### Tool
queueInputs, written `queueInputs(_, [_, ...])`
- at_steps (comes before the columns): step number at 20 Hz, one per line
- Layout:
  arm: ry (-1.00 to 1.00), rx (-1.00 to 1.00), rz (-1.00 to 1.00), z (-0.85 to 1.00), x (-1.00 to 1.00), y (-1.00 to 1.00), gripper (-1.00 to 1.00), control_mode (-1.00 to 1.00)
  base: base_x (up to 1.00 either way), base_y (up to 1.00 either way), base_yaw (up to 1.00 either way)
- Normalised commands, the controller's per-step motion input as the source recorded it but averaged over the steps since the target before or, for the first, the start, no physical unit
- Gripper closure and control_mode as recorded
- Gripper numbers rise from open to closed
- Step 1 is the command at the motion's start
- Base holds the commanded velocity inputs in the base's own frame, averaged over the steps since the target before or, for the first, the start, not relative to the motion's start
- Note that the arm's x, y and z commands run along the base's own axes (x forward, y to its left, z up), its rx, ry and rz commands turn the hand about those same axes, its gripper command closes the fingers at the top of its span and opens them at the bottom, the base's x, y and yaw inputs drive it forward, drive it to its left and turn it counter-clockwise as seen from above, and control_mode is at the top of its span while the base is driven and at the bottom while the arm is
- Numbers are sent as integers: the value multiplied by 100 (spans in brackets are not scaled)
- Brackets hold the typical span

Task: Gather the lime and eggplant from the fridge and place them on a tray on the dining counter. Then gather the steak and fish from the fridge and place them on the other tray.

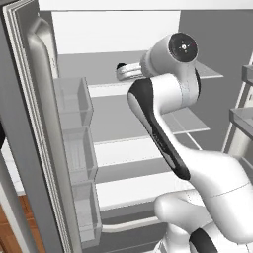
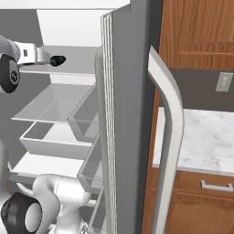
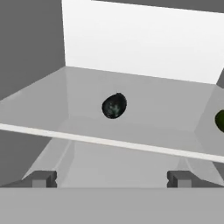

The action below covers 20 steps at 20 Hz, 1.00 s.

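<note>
Fridge [image 1: 123, 34]: doors swung wide; white interior and shelves exposed; door bins seen on both sides
Gripper [image 3: 112, 178]: reached in at upper-shelf level; jaws spread wide, nothing between them; dark eggplant beyond it also seen in the right base view [image 2: 58, 60]
Eggplant [image 3: 114, 105]: dark rounded lump lying on the shelf ahead of the gripper, roughly centred between the fingertips [image 3: 43, 177], well apart from them
Lime [image 3: 220, 119]: green shape cut by the right edge of the hand view, on the same shelf; apart from the eggplant
Counter [image 2: 201, 137]: marble top beside the fridge, over wooden cabinets
</note>
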Motion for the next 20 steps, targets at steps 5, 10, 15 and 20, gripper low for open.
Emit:
queueInputs(5, [9, 0, -6, -6, 44, 1, -100, -100, 0, 0, 0])
queueInputs(10, [7, 0, -5, -3, 43, 5, -100, -100, 0, 0, 0])
queueInputs(15, [0, 0, -5, -19, 38, 16, -100, -100, 0, 0, 0])
queueInputs(20, [0, 0, -4, -20, 39, 5, -100, -100, 0, 0, 0])
